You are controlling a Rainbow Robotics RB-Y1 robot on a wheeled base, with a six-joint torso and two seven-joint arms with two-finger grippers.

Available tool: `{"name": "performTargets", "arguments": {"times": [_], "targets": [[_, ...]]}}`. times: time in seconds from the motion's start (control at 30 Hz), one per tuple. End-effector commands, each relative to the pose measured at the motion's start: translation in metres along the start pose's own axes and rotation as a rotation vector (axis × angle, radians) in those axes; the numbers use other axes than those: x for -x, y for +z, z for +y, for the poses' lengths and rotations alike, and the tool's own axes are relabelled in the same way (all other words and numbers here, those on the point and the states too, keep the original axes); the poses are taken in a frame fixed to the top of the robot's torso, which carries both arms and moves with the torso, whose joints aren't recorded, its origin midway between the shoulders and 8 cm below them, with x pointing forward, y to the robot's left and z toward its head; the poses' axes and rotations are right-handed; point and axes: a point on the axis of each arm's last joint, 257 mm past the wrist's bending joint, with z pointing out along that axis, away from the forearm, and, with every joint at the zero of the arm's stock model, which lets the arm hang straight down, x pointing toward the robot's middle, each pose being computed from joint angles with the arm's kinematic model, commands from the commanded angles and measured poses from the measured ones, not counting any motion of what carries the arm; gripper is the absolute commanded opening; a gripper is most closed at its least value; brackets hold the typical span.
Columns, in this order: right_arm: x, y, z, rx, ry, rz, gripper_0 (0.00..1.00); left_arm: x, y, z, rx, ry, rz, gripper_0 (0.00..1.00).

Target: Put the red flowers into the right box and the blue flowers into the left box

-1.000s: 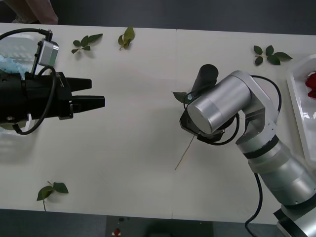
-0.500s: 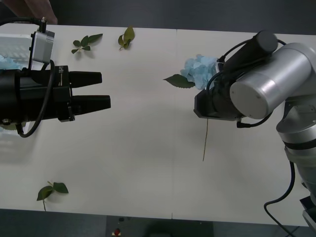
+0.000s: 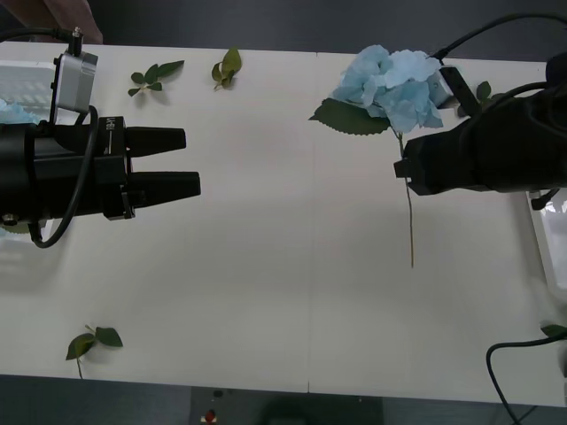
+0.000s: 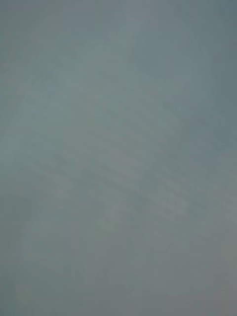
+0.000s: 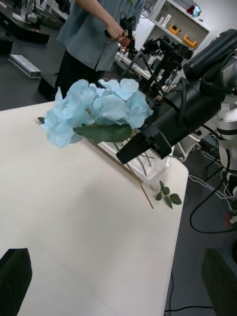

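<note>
Right claw (image 3: 405, 166): fingertips closed around the blue flower's (image 3: 394, 80) stem, holding it. Right arm cut off by the front view's right edge.
Right box (image 3: 539, 232): sliver at the frame edge, contents out of sight.
Left box (image 3: 22, 84): largely covered by the left arm.
Right wrist view: uniform grey blur, nothing legible.
</note>
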Motion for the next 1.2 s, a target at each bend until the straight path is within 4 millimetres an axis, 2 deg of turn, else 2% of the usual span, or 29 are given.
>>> {"name": "performTargets", "arguments": {"times": [0.03,0.33,0.57,0.8,1.2], "targets": [[0.027,-0.019,0.034,0.129,-0.136,-0.121,0.00,0.002,-0.001,-0.011,-0.018,0.061,0.013,1.00],[0.050,-0.052,0.080,0.354,-0.225,-0.291,0.00,0.004,-0.001,-0.010,-0.013,0.061,0.007,1.00],[0.074,-0.076,0.129,0.573,-0.213,-0.412,0.00,0.007,0.001,-0.011,-0.016,0.044,-0.008,1.00],[0.089,-0.091,0.168,0.744,-0.178,-0.458,0.00,0.017,0.026,-0.018,-0.053,0.000,-0.070,1.00],[0.105,-0.090,0.201,0.923,-0.033,-0.366,0.00,0.033,0.068,-0.047,-0.146,-0.078,-0.174,1.00]]}}
